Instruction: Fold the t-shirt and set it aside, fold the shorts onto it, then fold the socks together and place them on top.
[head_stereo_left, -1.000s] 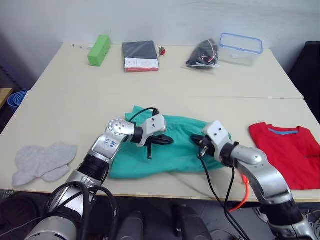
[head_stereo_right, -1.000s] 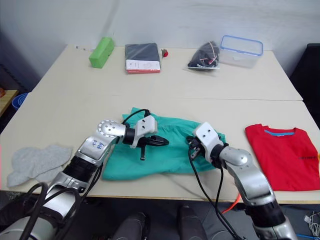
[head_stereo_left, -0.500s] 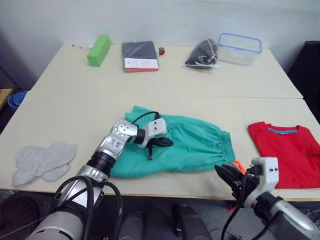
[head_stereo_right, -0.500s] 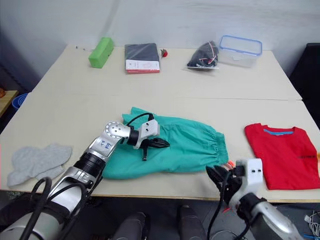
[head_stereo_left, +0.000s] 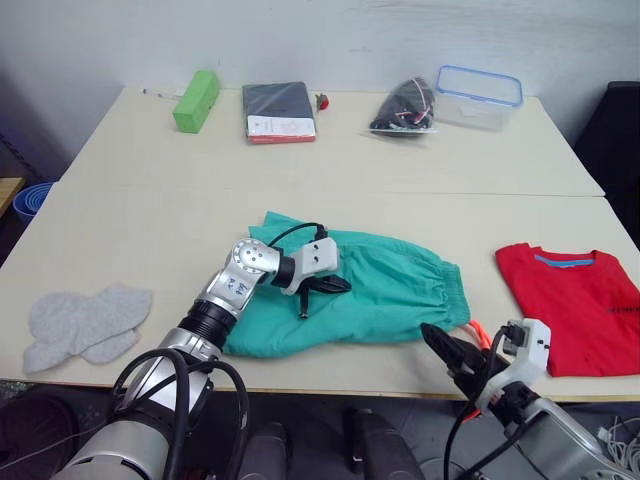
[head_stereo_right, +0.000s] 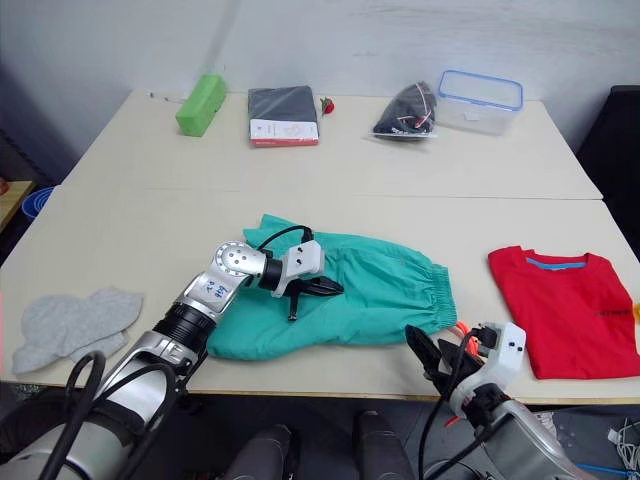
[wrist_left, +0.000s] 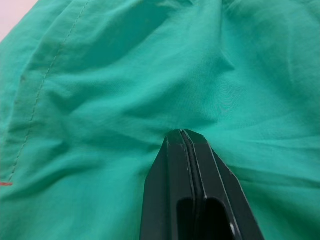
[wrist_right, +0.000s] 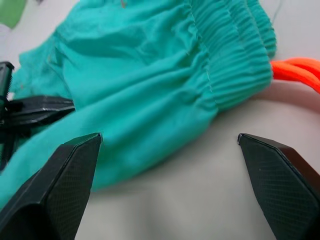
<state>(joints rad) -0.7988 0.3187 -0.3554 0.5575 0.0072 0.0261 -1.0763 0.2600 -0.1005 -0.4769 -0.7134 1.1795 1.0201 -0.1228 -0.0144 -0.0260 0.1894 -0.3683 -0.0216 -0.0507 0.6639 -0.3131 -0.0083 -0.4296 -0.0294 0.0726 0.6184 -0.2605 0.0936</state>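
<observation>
The shorts lie across the lower middle of the frame on the tabletop, folded lengthwise, with the gathered waistband toward the right and the orange drawstring trailing off the near edge. The left gripper rests on the middle of the cloth with its fingers pressed together and pinching nothing, so a drag from there would likely bunch the fabric instead of folding it. The right gripper sits at the lower right, its fingers just above the tabletop near the front edge, spread wide and aimed at the waistband corner. The risk I see is that it closes on the loose drawstring, or on the top layer only, and the fold opens as it lifts. The t-shirt lies folded at the right edge, well apart; a careless carry could skew it. The socks wait at the lower left.
</observation>
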